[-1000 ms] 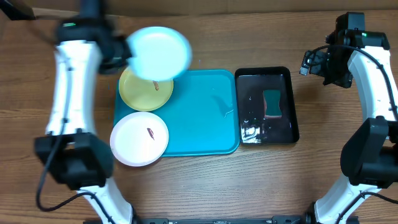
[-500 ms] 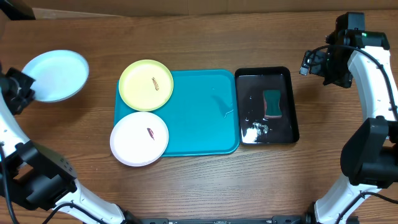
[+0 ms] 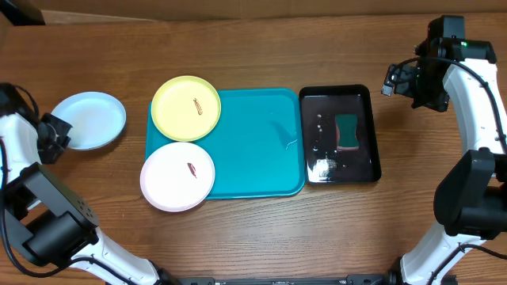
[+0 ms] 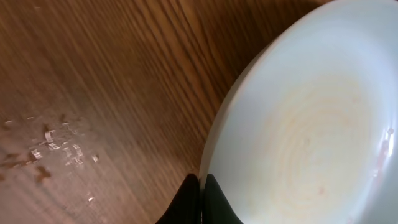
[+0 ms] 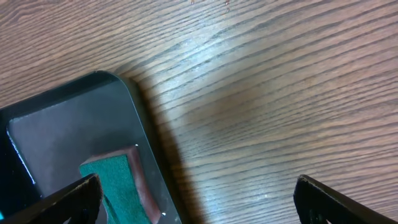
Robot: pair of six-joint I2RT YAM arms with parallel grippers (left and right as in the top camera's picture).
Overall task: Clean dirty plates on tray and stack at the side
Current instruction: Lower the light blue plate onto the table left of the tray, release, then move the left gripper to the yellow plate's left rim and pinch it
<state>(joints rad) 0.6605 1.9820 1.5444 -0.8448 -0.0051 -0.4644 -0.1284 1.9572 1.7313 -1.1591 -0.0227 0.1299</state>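
Observation:
My left gripper (image 4: 201,184) is shut on the rim of the pale mint plate (image 4: 311,118). In the overhead view that plate (image 3: 90,119) lies low over the wood left of the tray, with the left gripper (image 3: 57,136) at its lower-left edge; I cannot tell whether it touches the table. The yellow-green plate (image 3: 186,108) sits on the turquoise tray (image 3: 257,146) at its far-left corner, the white plate (image 3: 177,176) on its near-left corner. Both carry a small reddish-brown smear. My right gripper (image 5: 196,200) hangs open and holds nothing, over bare wood right of the black tray.
A glossy black tray (image 3: 364,158) with water and a green sponge (image 3: 347,131) stands right of the turquoise tray. In the right wrist view its corner (image 5: 118,87) and the sponge (image 5: 118,186) show at the left. The right gripper (image 3: 402,82) hovers beyond its far-right corner.
My left arm has swung the pale mint plate from above the tray's far-left corner out to the left side of the table and brought it lower. The right arm has not moved.

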